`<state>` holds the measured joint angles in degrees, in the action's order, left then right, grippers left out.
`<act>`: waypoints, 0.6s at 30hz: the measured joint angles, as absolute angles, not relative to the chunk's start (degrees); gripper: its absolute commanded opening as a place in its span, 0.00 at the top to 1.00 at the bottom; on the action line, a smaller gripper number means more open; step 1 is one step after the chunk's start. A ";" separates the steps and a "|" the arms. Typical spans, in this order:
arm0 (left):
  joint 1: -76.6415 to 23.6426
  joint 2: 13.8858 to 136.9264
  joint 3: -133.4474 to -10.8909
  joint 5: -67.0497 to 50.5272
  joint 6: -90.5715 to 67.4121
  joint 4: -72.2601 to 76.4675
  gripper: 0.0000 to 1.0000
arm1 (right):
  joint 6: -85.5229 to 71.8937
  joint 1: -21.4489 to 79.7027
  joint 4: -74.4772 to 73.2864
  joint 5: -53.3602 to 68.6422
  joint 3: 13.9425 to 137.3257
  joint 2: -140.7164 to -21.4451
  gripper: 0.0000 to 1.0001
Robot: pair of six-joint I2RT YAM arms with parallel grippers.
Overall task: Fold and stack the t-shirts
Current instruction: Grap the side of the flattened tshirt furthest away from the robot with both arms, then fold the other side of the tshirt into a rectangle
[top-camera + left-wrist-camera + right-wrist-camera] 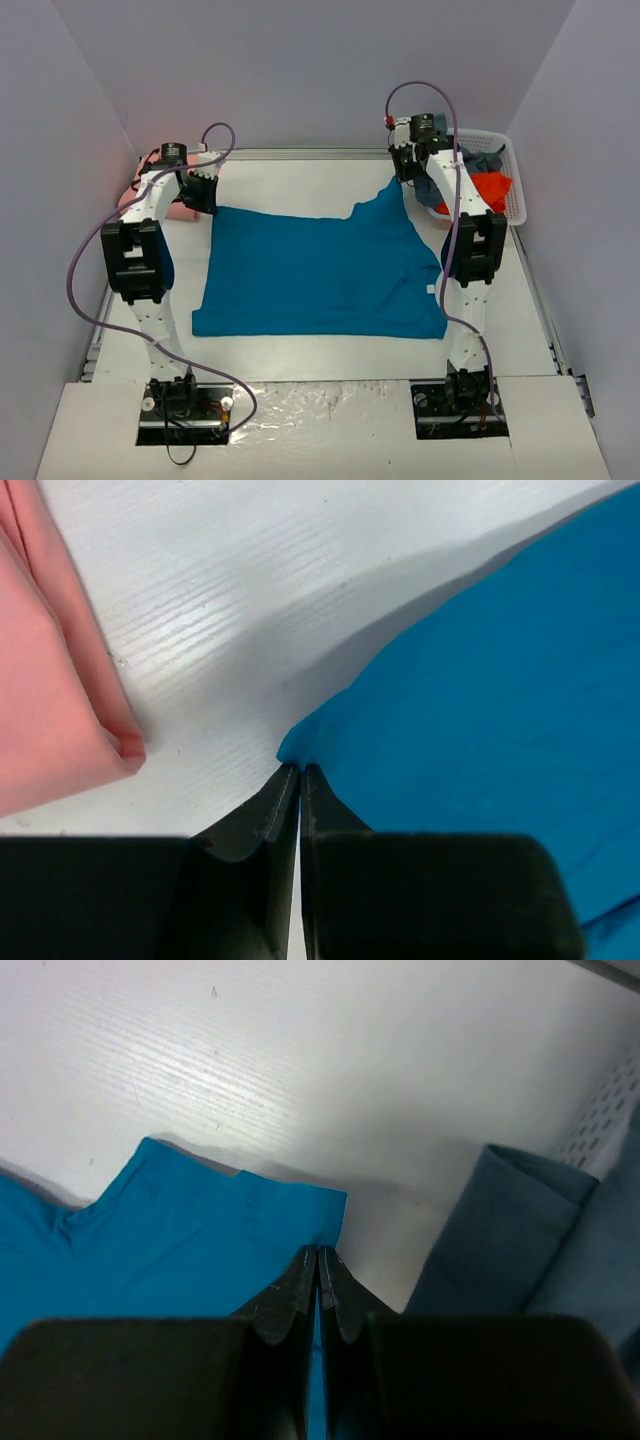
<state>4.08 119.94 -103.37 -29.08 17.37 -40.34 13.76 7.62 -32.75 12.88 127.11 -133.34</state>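
Starting first fold, pinching far corners of teal t-shirt (320,270) tight with left end effector (300,771) and right end effector (318,1253). Next, probably let go of both corners at shirt's far edge.

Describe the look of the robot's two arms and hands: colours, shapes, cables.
The left arm and right arm are slim white links joined by boxy black motor blocks, on black bases. A looping purple cable runs along each. The left hand and right hand have matte black fingers tapering to wedge tips.
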 measured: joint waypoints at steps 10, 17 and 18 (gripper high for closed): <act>4.14 110.76 -94.87 -31.24 17.96 -39.81 0.98 | 14.22 6.33 -33.17 14.20 111.79 -120.01 1.00; 4.56 105.27 -87.24 -32.23 19.09 -39.13 0.98 | 15.00 6.11 -33.58 14.96 100.20 -108.33 1.00; 4.64 104.55 -86.32 -32.34 19.27 -39.09 0.98 | 15.09 6.09 -33.71 15.05 99.04 -106.89 1.00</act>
<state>4.64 104.55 -86.32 -32.34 19.27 -39.09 15.09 6.09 -33.71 15.05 99.04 -106.89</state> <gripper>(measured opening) 0.029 0.003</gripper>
